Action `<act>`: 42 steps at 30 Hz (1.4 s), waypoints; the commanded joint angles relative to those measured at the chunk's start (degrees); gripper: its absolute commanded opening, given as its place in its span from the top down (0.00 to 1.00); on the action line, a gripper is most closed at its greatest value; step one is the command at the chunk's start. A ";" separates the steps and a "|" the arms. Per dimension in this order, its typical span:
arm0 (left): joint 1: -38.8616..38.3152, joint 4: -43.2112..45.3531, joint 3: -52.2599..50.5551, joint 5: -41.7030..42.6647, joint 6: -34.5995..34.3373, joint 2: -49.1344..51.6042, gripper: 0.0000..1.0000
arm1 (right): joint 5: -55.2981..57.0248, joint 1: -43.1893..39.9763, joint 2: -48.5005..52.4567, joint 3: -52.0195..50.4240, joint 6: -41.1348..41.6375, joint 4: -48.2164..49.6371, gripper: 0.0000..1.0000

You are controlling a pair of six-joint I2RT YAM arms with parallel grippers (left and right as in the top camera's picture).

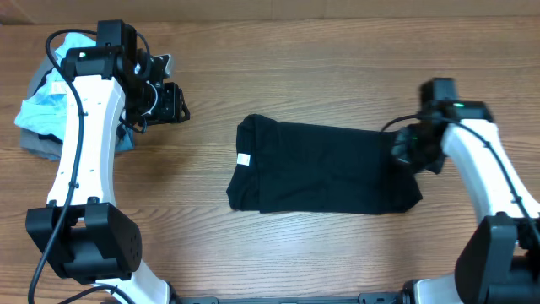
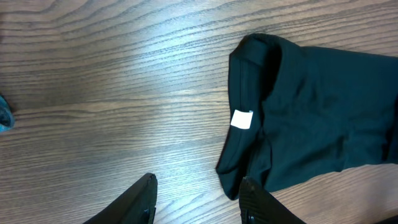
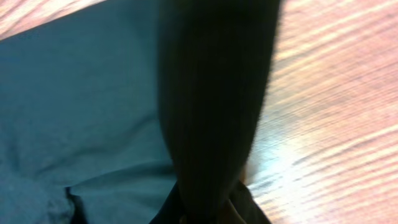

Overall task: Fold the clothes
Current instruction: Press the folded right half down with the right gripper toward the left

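The clothes, a plain black T-shirt (image 1: pixel 325 169), lie in a rough rectangle on the middle of the wooden table, with a small white label (image 1: pixel 243 160) near the left edge. My right gripper (image 1: pixel 407 150) is at the shirt's right edge, shut on a pinch of it. In the right wrist view a dark band of fabric (image 3: pixel 214 93) rises from the shut gripper (image 3: pixel 211 208). My left gripper (image 1: pixel 173 103) hovers left of the shirt, open and holding nothing. In the left wrist view its fingers (image 2: pixel 148 186) frame bare wood (image 2: pixel 198 186), with the shirt (image 2: pixel 323 106) and label (image 2: pixel 242 119) beyond.
A pile of light blue and grey garments (image 1: pixel 46 105) lies at the table's far left, behind my left arm. A sliver of blue cloth (image 2: pixel 4 118) shows at the left edge of the left wrist view. Bare wood surrounds the shirt.
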 commanded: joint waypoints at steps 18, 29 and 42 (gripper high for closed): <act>-0.17 -0.44 1.44 0.83 1.33 0.11 0.54 | 1.18 22.88 -0.94 -6.91 7.26 12.74 0.93; -0.17 -0.44 1.44 0.83 1.33 0.11 0.54 | -6.88 25.18 -1.14 -6.67 7.87 13.00 0.68; -0.17 -0.44 1.44 0.81 1.36 0.11 0.53 | -1.29 18.73 -12.17 -4.11 5.05 5.64 0.77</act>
